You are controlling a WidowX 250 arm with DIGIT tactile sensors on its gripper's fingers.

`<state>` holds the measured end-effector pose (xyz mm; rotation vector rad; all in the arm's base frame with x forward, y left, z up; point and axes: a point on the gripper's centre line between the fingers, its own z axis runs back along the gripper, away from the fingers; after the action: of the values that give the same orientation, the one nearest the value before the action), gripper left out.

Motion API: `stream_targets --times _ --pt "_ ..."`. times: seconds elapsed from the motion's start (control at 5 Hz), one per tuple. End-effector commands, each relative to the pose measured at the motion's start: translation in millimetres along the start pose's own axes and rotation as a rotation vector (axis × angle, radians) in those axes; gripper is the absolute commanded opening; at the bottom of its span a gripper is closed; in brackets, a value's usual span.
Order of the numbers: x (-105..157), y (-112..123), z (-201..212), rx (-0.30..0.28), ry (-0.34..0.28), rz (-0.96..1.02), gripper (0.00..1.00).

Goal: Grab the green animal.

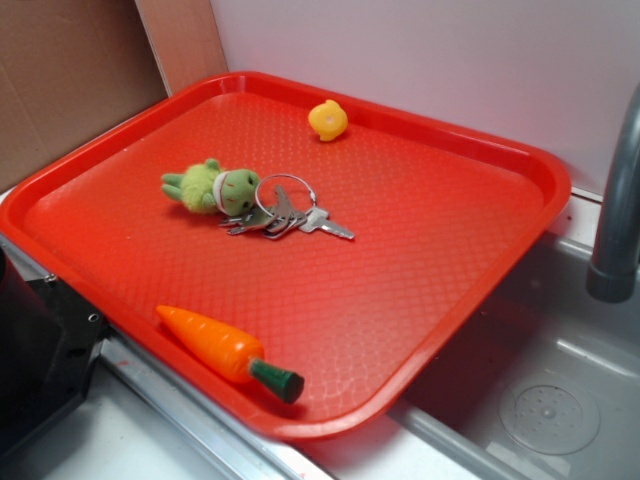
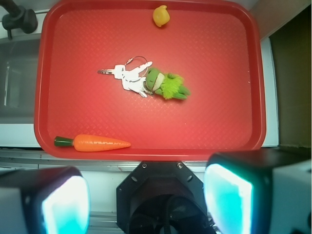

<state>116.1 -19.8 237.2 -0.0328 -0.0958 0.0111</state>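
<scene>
Red tray (image 1: 520, 170); green animal (image 1: 210, 186) flat, head keyward

A pale, plain wall (image 1: 430, 60) rises behind the work area, evenly lit with a faint pinkish cast. At the upper left a light wooden board (image 1: 185, 40) stands upright against it, and beside that a brown cardboard panel (image 1: 65, 85) fills the corner. To the right lies a grey metal sink basin (image 1: 540, 390) with a round perforated drain (image 1: 550, 410) in its floor. A grey faucet pipe (image 1: 618, 200) stands at the right edge. A brushed metal counter edge (image 1: 180, 415) runs along the front. The light is bright and diffuse, throwing only soft shadows.
</scene>
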Motion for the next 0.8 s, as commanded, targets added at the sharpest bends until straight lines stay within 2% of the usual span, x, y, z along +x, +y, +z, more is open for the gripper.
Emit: stream_targets --times 0.0,0.2,0.6 --pt "0.0 0.0 0.0 0.0 0.0 0.0 1.0" --pt "0.6 12.1 -5.0 -0.04 0.002 -0.066 1.0" --pt "17.1 29.7 -29.9 -0.061 -0.052 -0.267 1.0"
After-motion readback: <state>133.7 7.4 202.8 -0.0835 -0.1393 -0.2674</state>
